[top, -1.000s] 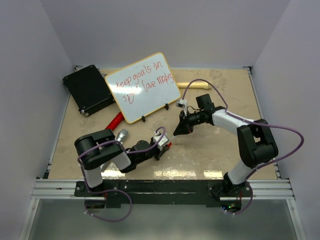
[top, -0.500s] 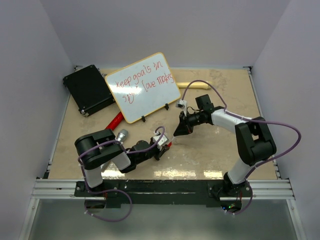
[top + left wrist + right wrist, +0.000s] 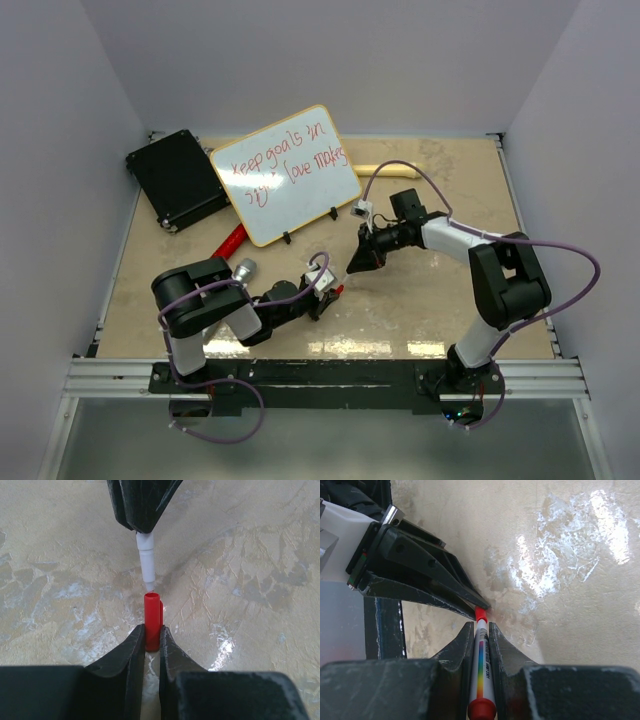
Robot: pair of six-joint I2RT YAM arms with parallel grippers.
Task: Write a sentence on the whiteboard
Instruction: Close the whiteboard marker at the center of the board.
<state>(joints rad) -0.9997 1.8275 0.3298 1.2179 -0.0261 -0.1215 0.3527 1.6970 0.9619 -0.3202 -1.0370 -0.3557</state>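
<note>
The whiteboard leans at the back of the table, with the red sentence on it in two lines. My left gripper is shut on a red marker cap low over the table. Its open end points at my right gripper, which is shut on a white marker with a rainbow stripe. The marker's tip sits right at the cap's mouth. In the top view the two grippers meet nose to nose in front of the board.
A black case lies at the back left beside the board. A red-handled tool and a silver cylinder lie just beyond my left arm. A cream stick shows behind the board. Walls close in on three sides.
The right arm's elbow has drifted slightly left. Both grippers, the cap and the marker stay where they were.
</note>
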